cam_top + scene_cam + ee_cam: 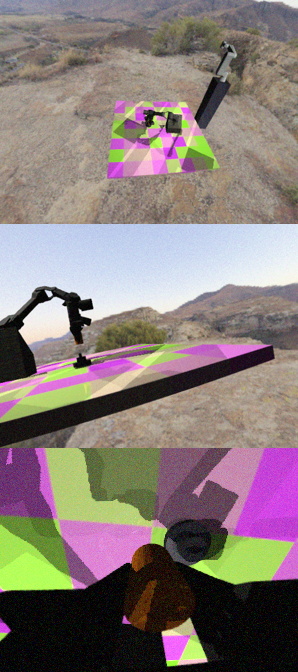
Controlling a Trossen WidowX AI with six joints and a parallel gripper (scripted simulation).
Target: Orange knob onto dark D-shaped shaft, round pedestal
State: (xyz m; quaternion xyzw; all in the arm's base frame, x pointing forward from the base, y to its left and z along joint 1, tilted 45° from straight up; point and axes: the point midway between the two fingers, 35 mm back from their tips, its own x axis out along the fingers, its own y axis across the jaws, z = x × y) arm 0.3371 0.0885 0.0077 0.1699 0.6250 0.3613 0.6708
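The gripper (148, 124) (79, 338) (152, 566), partly open, is closed on the orange knob (79, 343) (159, 598), one black finger at either side. In the exterior view the knob hangs above the shaft (80, 356), with a visible gap between them. The shaft rises from the round pedestal (81, 362) (172, 544), which stands on the checkered table top (160, 367) (137, 168) (107, 548). In the wrist view the pedestal lies beyond the knob and slightly to the right. The arm's dark base (174, 123) (15, 352) is at the left in the exterior view.

The step in hand is judged to be alignment over the shaft. The hole should be centred first, with the knob upright, then lowered to light contact. As the flat is hidden, small wrist turns under gentle pressure should find it; hard pressing could tilt the knob or make it slip. Release belongs after full seating.
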